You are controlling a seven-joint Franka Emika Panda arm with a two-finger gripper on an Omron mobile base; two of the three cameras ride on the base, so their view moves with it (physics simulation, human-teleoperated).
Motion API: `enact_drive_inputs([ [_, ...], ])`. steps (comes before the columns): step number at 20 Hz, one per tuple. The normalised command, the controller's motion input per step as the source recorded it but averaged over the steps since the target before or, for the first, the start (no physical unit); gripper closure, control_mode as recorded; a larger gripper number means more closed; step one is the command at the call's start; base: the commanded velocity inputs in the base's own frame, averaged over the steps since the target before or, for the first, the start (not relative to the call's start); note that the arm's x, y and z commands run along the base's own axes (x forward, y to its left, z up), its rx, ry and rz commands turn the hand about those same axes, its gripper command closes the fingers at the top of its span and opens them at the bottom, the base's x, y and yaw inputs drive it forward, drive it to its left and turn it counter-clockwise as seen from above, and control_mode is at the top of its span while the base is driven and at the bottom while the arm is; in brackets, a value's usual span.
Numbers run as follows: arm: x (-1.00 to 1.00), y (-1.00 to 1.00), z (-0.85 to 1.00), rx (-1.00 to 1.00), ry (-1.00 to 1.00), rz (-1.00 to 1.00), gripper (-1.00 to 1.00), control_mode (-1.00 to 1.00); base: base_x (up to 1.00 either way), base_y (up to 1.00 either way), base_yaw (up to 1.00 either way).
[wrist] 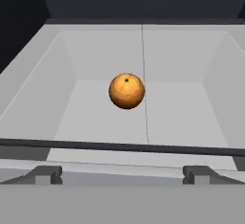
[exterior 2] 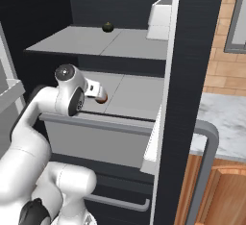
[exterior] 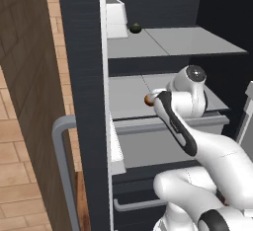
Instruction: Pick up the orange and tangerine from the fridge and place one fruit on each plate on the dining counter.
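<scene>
The claw (wrist: pixel 122 174) is spread wide and holds nothing; its two dark fingertips (wrist: pixel 44 174) stand far apart at the bottom of the hand view, just short of the drawer's front rim. Beyond them, apart from the tips, an orange fruit (wrist: pixel 127 91) lies alone on the see-through shelf above the drawer (wrist: pixel 43 74), near its middle; whether it is the orange or the tangerine cannot be told. In the left base view the same fruit (exterior: pixel 148 99) peeks out just beside the white wrist, and in the right base view it (exterior 2: pixel 101 99) shows past the hand, over the drawer front (exterior 2: pixel 96 140). The arm (exterior: pixel 197 146) reaches into the open fridge (exterior: pixel 86 77) just above drawer height. On the grey shelf (exterior: pixel 168 42) above sits a small dark round thing (exterior: pixel 135 27), near a white door bin (exterior: pixel 114 18). A marble counter (exterior 2: pixel 226 116) shows past the fridge door.
</scene>
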Motion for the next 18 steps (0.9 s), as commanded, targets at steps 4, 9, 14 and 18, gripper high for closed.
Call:
enact_drive_inputs([
  [4, 0.45, 0.00, -0.32, 0.00, 0.00, 0.00, -1.00, -1.00, 0.00, 0.00, 0.00],
  [9, 0.44, 0.00, -0.27, 0.00, 0.00, 0.00, -1.00, -1.00, 0.00, 0.00, 0.00],
  [14, 0.45, 0.00, -0.25, 0.00, 0.00, 0.00, -1.00, -1.00, 0.00, 0.00, 0.00],
  [18, 0.30, 0.00, -0.11, 0.00, 0.00, 0.00, -1.00, -1.00, 0.00, 0.00, 0.00],
])
